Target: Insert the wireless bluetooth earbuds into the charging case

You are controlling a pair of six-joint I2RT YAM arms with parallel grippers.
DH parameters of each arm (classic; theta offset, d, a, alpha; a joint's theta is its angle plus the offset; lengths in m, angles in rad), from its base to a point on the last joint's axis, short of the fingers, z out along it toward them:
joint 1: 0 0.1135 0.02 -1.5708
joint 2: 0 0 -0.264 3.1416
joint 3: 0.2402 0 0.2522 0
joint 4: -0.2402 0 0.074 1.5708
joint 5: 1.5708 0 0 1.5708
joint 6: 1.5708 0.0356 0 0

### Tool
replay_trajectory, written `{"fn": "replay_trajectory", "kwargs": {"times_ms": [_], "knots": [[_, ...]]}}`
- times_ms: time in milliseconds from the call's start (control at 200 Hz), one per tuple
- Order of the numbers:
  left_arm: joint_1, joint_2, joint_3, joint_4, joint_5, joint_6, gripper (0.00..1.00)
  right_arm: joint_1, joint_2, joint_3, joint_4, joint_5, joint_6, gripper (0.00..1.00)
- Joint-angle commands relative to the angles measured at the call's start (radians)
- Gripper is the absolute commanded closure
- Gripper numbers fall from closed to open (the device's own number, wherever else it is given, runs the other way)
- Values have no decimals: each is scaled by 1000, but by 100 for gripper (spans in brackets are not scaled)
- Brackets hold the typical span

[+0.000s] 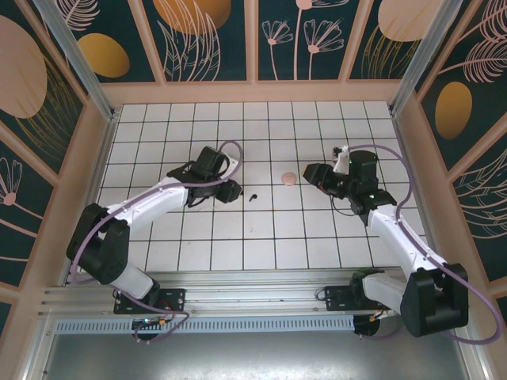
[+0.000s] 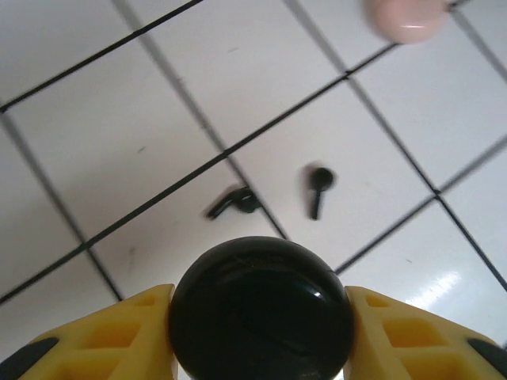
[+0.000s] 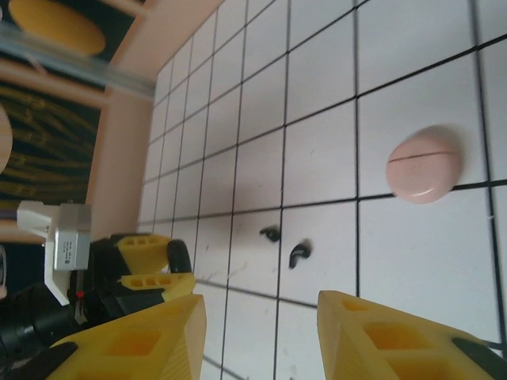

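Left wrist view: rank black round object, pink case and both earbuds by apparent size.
1. Black round object, in the left end effector, nearest the lens.
2. Pink case, cropped by the frame.
3. Earbud on the grid line and other earbud, alike.

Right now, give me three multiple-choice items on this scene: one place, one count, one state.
1. Where do the earbuds lie?
A. On the tiles between the two end effectors
B. Inside the pink case
C. In the right end effector

2. How many loose earbuds are there?
A. One
B. Two
C. Three

3. What state is the left end effector in?
A. Open over bare tiles
B. Shut on a black round object
C. Shut on the pink case

Answers:
1 A: the top view shows them on the tiles, with the open right end effector on one side and the left on the other.
2 B: both wrist views show two.
3 B: its yellow fingers clamp the black round object, while the pink case sits closed on the table.
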Motion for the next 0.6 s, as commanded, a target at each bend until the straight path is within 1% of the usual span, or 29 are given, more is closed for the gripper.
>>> {"fn": "replay_trajectory", "kwargs": {"times_ms": [0, 175, 265, 420, 596], "knots": [[4, -56, -42, 153, 187, 245, 72, 27, 36, 41, 14, -142, -51, 58], [5, -106, -121, 233, 286, 442, 73, 77, 102, 58, 34, -261, -54, 58], [3, -134, -156, 285, 333, 520, 74, 110, 132, 73, 44, -288, -49, 59], [3, -149, -172, 313, 389, 585, 75, 177, 185, 105, 83, -313, -31, 59], [3, -139, -167, 311, 419, 599, 75, 249, 260, 154, 105, -305, -31, 57]]}}
